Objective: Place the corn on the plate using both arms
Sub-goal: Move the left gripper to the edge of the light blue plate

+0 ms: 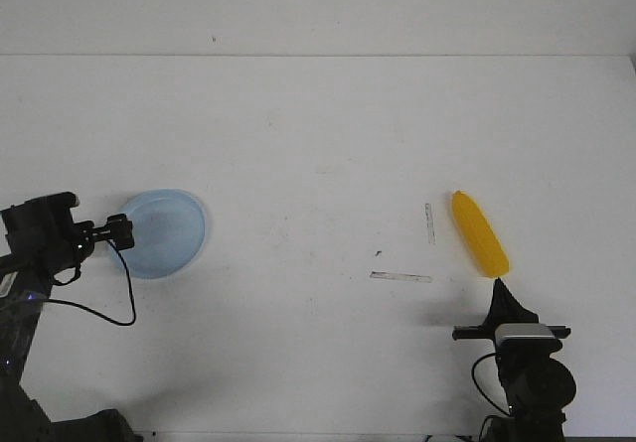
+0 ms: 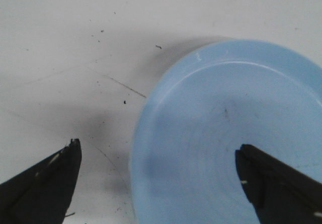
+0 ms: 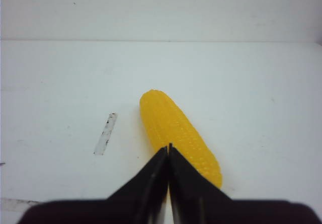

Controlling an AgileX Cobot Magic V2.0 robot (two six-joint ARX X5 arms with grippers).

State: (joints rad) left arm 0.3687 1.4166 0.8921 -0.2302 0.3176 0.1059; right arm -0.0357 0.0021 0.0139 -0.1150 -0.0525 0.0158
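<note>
Corn (image 1: 479, 233) lies on the table (image 1: 318, 144), well apart from the plate (image 1: 164, 231); the left gripper (image 1: 119, 231) sits at the plate's rim, the right gripper (image 1: 497, 285) just beside the corn's near end.

Left wrist: fingers (image 2: 45, 183) spread wide, straddling the plate's (image 2: 221, 133) rim.

Right wrist: fingers (image 3: 156, 178) pressed together, empty, in front of the corn (image 3: 178, 133), beside a tape strip (image 3: 105, 133).

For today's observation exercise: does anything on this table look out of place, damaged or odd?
Nothing is spilled or broken. The corn lies whole on the table, and the plate sits flat and empty. The only oddities are two worn tape strips beside the corn and small dark specks near the plate.
</note>
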